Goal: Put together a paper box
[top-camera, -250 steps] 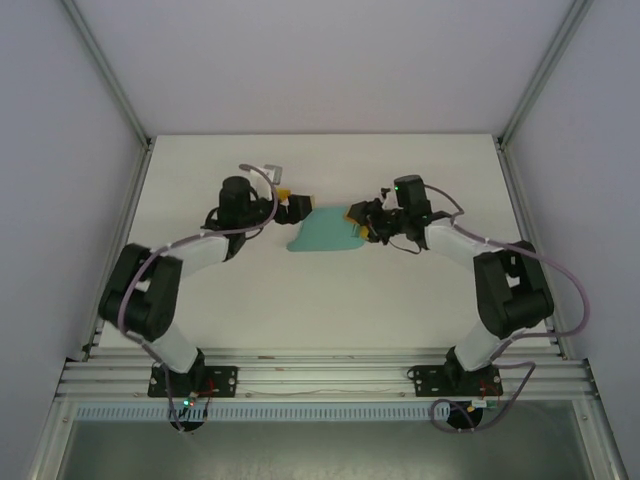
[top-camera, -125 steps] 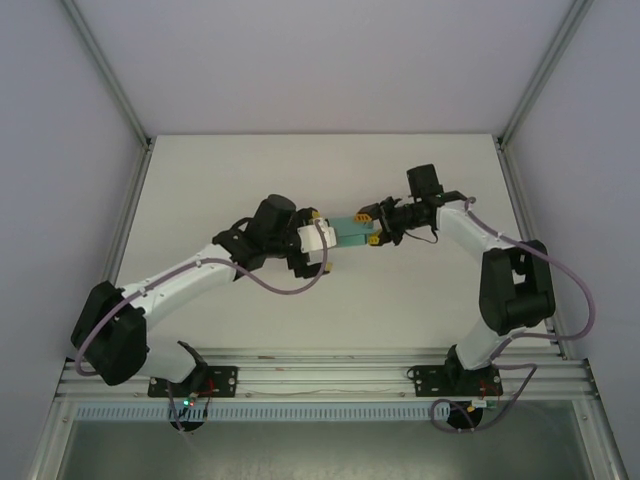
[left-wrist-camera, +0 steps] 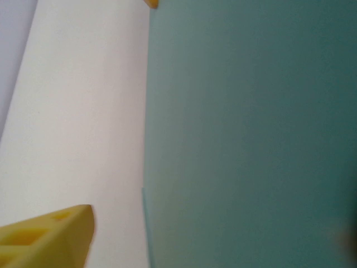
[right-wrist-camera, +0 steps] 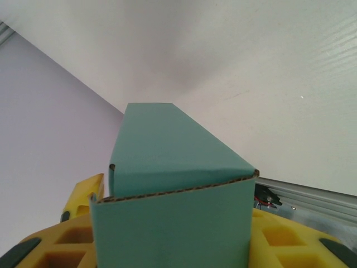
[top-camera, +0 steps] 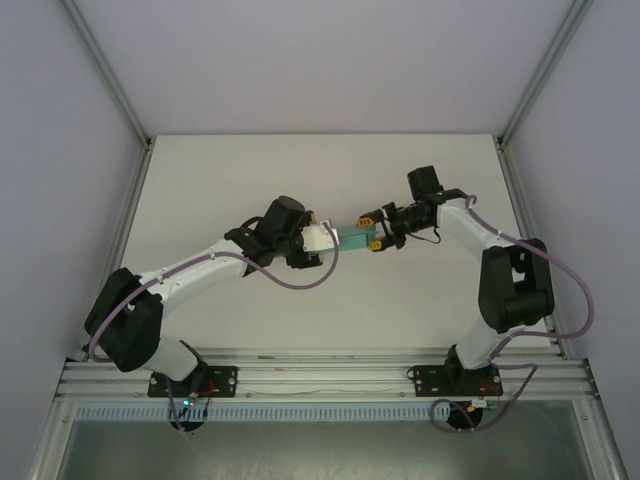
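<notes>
We have the teal-green card box (top-camera: 352,237) lifted off the white table (top-camera: 300,310), and it hangs roughly level over the middle of the table between the two arms. The right claw (top-camera: 375,240) grips the box's right end. In the right wrist view its yellow fingers (right-wrist-camera: 287,237) sit on either side of the card, and the box runs away from the camera as a squared-up sleeve with a raw cut edge nearest us. The left claw (top-camera: 333,238) is at the opposite end with its jaws apart. In the left wrist view the one yellow finger (left-wrist-camera: 53,240) we can see stands clear of the teal wall, with table showing between them.

We judge the step in hand to be taking that free end with the left claw. To do it well, we centre the jaws on two opposite walls and close near a fold, where thin card is stiffest. We squeeze only until the walls are touched, since more would crush the sleeve. The right claw should stay firm and motionless, and we avoid pushing along the box, which could buckle it or slide it in that grip. We cannot tell whether the far flaps are tucked.
</notes>
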`<state>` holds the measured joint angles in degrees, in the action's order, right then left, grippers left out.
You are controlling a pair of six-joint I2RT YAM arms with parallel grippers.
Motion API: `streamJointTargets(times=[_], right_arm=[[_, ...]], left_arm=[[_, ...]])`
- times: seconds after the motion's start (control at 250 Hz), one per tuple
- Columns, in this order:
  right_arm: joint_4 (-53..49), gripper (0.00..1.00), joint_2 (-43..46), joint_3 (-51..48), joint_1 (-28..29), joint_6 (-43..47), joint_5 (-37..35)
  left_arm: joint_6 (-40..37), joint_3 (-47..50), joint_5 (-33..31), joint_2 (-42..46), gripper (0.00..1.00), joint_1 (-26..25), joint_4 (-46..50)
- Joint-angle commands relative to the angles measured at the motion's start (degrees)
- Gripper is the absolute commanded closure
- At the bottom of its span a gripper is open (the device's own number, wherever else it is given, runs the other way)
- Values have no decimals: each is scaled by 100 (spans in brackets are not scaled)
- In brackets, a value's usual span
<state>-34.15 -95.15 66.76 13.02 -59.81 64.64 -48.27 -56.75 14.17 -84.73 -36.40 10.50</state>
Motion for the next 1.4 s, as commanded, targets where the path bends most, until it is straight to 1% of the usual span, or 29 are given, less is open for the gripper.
streamJointTargets(times=[0.0,0.048,0.092,0.168,0.208,0.248,0.284,0.328,0.384,0.428,0.452,0.48,0.508,0.568,0.628,0.684,0.768,0.799,0.819,0.899,1.003,1.091,1.123,1.179,1.259,1.303,1.335,1.399], right_arm=[[-127,56,84,-46,61,-89,491],[-73,54,85,-73,59,-96,538],[-74,54,85,-81,60,-96,543],[-39,53,103,-93,60,-85,550],[-33,53,102,-100,57,-81,551],[-30,50,112,-107,60,-66,541],[-30,43,124,-109,60,-66,521],[-38,32,144,-117,60,-46,459],[-23,30,192,-118,59,-18,380],[3,26,237,-89,56,21,301],[46,22,279,-76,45,27,225],[143,14,334,-66,43,27,110],[240,1,396,-59,25,47,-28],[284,0,543,-42,-62,216,-466],[181,0,719,-12,-216,592,-1047],[-16,0,903,48,-348,1048,-1869],[-200,0,1306,189,-353,1798,-3518],[-70,0,1502,94,-352,1973,-4048],[109,0,1634,6,-357,2118,-4232],[1014,0,2159,-488,-361,2972,-4574],[2107,0,2813,-1236,-368,4330,-4184],[2567,0,3223,-1722,-370,4807,-4246],[2704,0,3333,-1876,-372,5159,-3993],[2549,0,3372,-1916,-366,5761,-3395],[2093,0,3241,-1837,-341,6612,-2212],[1881,3,3135,-1798,-302,6977,-1762],[1777,7,3056,-1775,-251,7177,-1603],[1561,13,2943,-1719,-104,7455,-1586]], left_arm=[[-22,-29,115,84,32,-35,-380],[-11,-21,168,104,38,-38,-430],[-32,-14,202,123,41,-36,-425],[-23,-32,225,147,47,-41,-416],[-22,-48,282,165,48,-42,-366],[-38,-47,312,180,50,-34,-319],[-62,-42,322,185,51,-34,-293],[-67,-51,336,193,53,-33,-248],[-75,-81,308,185,56,-35,-177],[-48,-110,295,168,58,-34,-104],[-56,-128,295,152,58,-34,-44],[-59,-170,291,125,58,-38,66],[-69,-215,299,87,58,-33,214],[-68,-343,336,12,59,-25,563],[-39,-471,402,-64,60,-16,858],[36,-592,446,-130,60,0,1135],[-63,-703,905,-258,60,81,1677],[-91,-744,1055,-333,60,122,1840],[-81,-770,1103,-371,60,145,1926],[110,-998,1103,-600,59,194,2258],[182,-1384,1200,-894,58,195,2870],[122,-1508,1362,-1043,57,194,3057],[69,-1573,1407,-1102,57,195,3186],[47,-1688,1409,-1235,58,195,3355],[63,-1877,1347,-1478,58,195,3622],[87,-1984,1356,-1620,58,191,3765],[107,-2065,1383,-1717,58,195,3841],[207,-2177,1395,-1889,58,186,3932]])
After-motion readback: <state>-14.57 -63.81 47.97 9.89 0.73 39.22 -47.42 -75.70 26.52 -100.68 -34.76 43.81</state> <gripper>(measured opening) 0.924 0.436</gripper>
